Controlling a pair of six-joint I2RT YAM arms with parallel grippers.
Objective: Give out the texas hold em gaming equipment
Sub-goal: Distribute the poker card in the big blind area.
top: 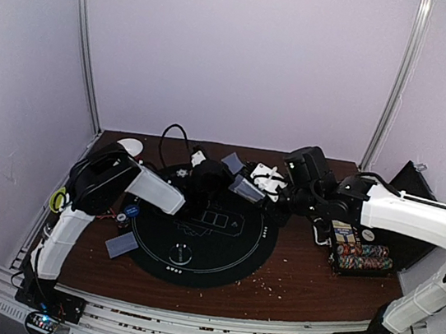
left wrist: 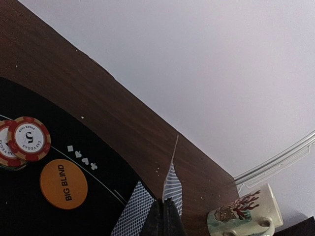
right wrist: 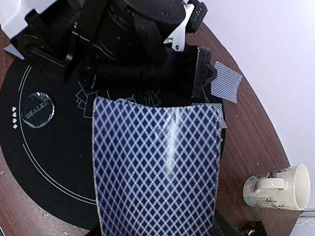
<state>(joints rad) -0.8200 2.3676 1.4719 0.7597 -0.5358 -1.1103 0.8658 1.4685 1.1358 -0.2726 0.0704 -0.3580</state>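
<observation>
partway through, by my read. far left of the worktop (top: 290, 280): a left-rim card (top: 121, 244) lies back-up at the edge of the black mat (top: 209, 266), with a blue disc (top: 131, 211) just beyond it on the mat.

left gripper (left wrist: 165, 211) is clenched on an edge-on card (left wrist: 172, 174), raised over the mat's far rim. a flat card (left wrist: 132, 214) lies on the mat just beside it. same wrist view: the orange big blind disc (left wrist: 64, 183) is on the mat, with two striped chips (left wrist: 28, 139) overlapping each other right next to it.

centre: the clear dealer disc (right wrist: 38, 109) is on the mat.

right gripper (top: 261, 191): its fingers are hidden behind the blue-backed card (right wrist: 157, 167) that fills its wrist view. the card hangs above the mat in front of that camera, so i judge it grasped, not released.

done: discs out, at least two cards down at separate spots, two chips out. left: both carried cards need setting down, and most of the chip share-out.

containers:
- chip rack (top: 333, 261), on the right and off the mat, holds rows of rack chips (top: 364, 255) and looks close to full.
- mug (right wrist: 278, 191), past the mat's far rim, looks upright; nothing seen in it.
</observation>
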